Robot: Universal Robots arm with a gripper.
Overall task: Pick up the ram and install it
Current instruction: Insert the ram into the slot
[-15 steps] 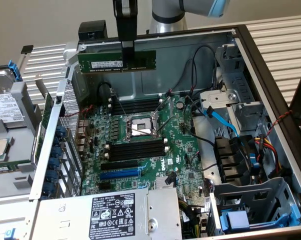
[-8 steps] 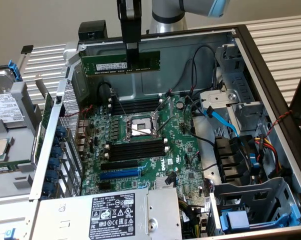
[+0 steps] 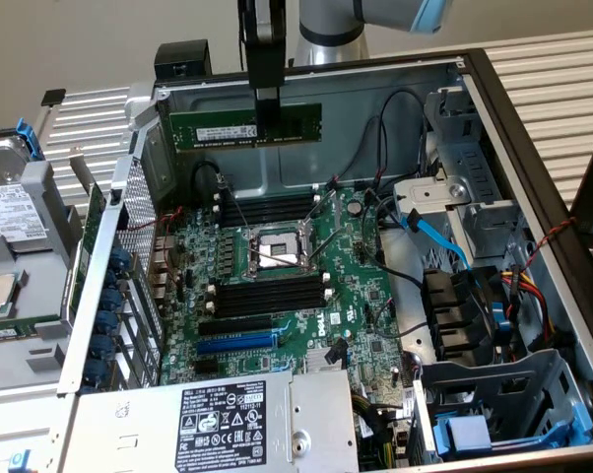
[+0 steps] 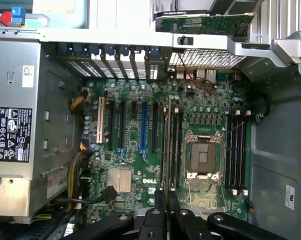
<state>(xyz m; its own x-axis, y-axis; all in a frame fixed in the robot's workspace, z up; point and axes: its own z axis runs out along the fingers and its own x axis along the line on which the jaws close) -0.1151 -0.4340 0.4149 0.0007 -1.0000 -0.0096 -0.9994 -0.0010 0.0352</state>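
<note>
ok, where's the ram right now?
In the exterior view's upper middle: the ram hangs level in the gripper, raised above the motherboard.

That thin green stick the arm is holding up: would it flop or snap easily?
Probably stiff: the long thin green circuit-board stick juts straight from both sides of the gripper without sagging. Likely light, being so thin. Perhaps fragile, with bare chips showing.

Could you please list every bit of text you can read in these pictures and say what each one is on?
"DELL": printed on the green motherboard.
The white label on the ram, held by the end effector: too small to read.
The power supply label: print too small to read.
The drive label outside the case: blurred.
</note>
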